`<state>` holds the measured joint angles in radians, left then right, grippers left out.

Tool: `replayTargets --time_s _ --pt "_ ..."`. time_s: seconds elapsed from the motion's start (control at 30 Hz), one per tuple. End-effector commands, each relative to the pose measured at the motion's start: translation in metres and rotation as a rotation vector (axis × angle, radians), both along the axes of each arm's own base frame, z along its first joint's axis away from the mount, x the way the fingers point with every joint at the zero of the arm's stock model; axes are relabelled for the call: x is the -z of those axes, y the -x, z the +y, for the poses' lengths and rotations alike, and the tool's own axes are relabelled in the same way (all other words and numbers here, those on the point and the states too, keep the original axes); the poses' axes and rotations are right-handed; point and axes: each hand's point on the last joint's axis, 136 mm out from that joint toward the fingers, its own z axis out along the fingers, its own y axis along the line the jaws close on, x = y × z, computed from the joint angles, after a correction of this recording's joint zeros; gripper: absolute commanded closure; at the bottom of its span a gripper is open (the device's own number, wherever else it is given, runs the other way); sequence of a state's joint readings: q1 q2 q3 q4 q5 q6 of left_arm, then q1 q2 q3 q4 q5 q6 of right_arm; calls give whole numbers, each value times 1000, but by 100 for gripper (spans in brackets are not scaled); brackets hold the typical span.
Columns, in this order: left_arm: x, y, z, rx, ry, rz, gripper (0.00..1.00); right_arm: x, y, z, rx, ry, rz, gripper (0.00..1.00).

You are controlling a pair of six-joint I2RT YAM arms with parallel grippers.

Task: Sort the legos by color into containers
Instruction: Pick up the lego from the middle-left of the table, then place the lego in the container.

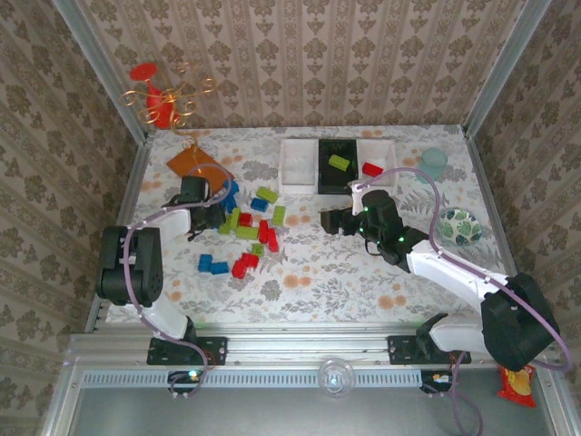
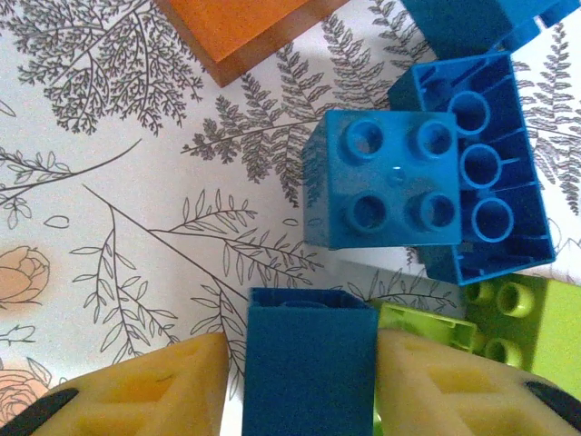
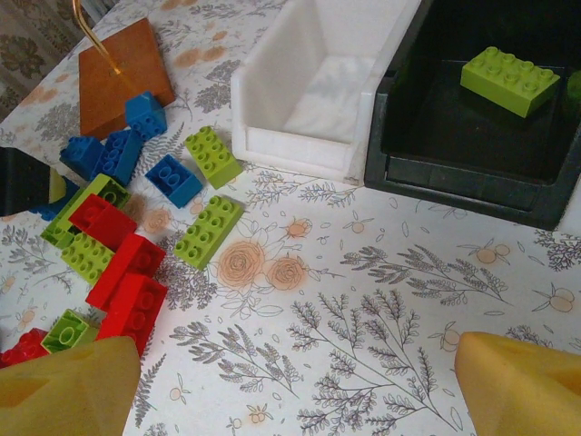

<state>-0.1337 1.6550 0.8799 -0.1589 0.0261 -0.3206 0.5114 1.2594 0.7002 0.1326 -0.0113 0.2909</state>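
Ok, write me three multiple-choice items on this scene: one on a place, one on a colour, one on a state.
1. The black plastic rectangular bin holds: A) a red brick B) a lime green plastic brick C) nothing.
2. The brick between the left gripper's yellow pads is: A) blue B) red C) green.
3. The right gripper is: A) shut on a brick B) open and empty C) shut and empty.
Answers: B, the green brick lies on its floor; A, the small blue plastic brick stands between the pads; B, its pads stand wide apart over bare flowered tablecloth.
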Motion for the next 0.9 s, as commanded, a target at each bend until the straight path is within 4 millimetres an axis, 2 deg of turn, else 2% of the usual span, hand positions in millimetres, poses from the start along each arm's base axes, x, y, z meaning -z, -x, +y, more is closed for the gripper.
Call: replayTargets --time_s 0.0,0.13,0.23,0.3,0.37,0.43,0.47,0.57,0.67,0.73,0.77,0.87 --pt "0 -1 2 -11 26 23 57 -3 -3 0 5 1 -18 9" --pt "-2 -1 4 -18 29 15 63 -3 -3 0 6 0 -17 9" --pt "-14 -2 7 -28 16 -23 68 -4 -2 0 6 -1 -16 9" --pt "-35 -2 8 -44 25 -91 71 -5 -1 -1 10 -1 -21 9" --pt "-67 -4 0 -37 64 -199 72 -7 -2 -5 29 2 -29 9" --pt "-101 -7 -20 -7 105 -312 72 -6 -2 -10 57 9 -37 9" --pt "-116 -10 -36 29 129 -360 71 -6 -3 -13 74 10 -41 9" --pt "-143 -17 -89 147 151 -434 70 -2 -5 -20 117 19 -45 8" --pt "-157 -31 -132 233 148 -468 69 -3 -4 -23 129 14 -56 8" --pt "-162 -45 -152 266 155 -479 69 -4 -3 -25 135 8 -68 8" --pt "-163 -46 -173 309 156 -479 69 -5 -3 -26 142 4 -76 8" --pt "-163 -64 -207 365 132 -495 69 -6 -2 -27 147 0 -84 8"
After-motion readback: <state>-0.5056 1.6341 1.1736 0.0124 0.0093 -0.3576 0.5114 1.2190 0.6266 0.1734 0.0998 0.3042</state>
